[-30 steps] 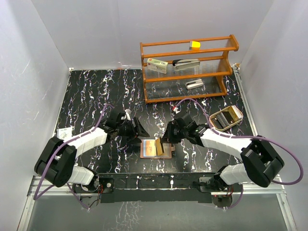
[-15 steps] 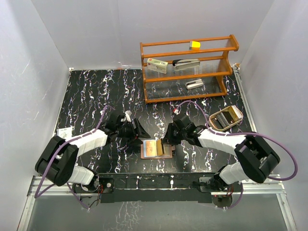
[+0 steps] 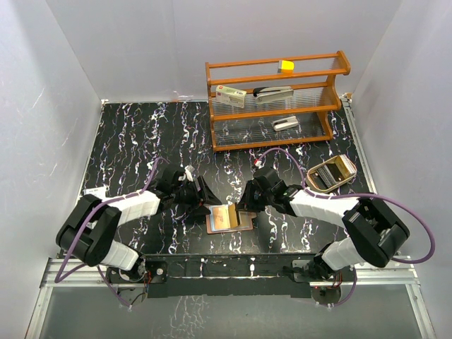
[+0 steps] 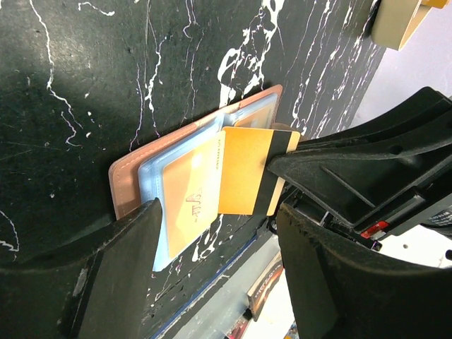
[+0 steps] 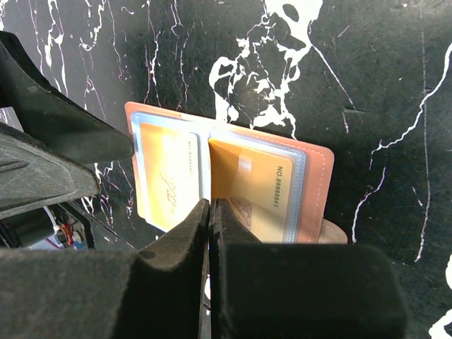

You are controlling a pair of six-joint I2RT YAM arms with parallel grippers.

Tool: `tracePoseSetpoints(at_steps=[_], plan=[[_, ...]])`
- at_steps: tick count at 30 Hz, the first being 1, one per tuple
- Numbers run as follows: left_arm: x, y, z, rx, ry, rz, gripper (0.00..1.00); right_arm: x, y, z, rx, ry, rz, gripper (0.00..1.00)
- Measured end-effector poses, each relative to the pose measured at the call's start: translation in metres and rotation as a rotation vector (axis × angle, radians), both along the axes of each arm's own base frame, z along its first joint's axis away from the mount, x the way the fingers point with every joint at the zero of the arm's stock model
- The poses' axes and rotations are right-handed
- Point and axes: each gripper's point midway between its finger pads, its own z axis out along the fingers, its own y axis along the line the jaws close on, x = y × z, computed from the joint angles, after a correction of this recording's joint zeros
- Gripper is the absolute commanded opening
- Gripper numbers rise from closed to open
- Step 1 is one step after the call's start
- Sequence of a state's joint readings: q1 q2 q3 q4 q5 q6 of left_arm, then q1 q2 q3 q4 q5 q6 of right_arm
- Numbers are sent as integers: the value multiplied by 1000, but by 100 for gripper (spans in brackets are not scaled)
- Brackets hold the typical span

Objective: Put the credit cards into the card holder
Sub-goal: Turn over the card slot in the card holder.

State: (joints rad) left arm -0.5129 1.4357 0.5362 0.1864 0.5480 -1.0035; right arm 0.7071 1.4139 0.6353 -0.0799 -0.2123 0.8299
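Top external view: the card holder (image 3: pixel 244 224) lies opened out and face up on the black marbled table (image 3: pixel 141 141), close to the near edge, between my two arms.
Holder's long axis: it runs left to right across the table, roughly along the near edge. The fold is in the middle, with one panel on either side.
Left panel: the pocketed card (image 5: pixel 168 176), orange, sits under the clear sleeve. Its long axis points away from my bases, across the holder's length.
Right gripper (image 5: pixel 210 215): my fingers are pressed together and pinch the held card (image 4: pixel 240 176), a second orange one.
Held card, place: it is over the right panel, just beside the fold, and tilted rather than lying flat.
Held card, direction: its dark stripe runs along the edge nearest my right fingers. As far as I can tell, its long axis lies the same way as the pocketed card's.
Held card, free edge: I cannot tell whether it has entered the sleeve.
Left gripper (image 4: pixel 219 208): my fingers stand apart and hold nothing, low over the holder's left end. One finger overlaps the holder's corner in the left wrist view; I cannot tell whether it touches.
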Motion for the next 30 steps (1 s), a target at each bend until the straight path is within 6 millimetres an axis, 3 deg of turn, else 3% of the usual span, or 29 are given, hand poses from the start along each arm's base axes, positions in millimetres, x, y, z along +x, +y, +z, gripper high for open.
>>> tracePoseSetpoints(at_steps=[17, 30], plan=[[-4, 5, -11, 40, 29, 1, 65, -1, 0, -2, 6, 5, -4, 0], [0, -3, -5, -2, 14, 1, 65, -1, 0, -2, 7, 5, -4, 0]])
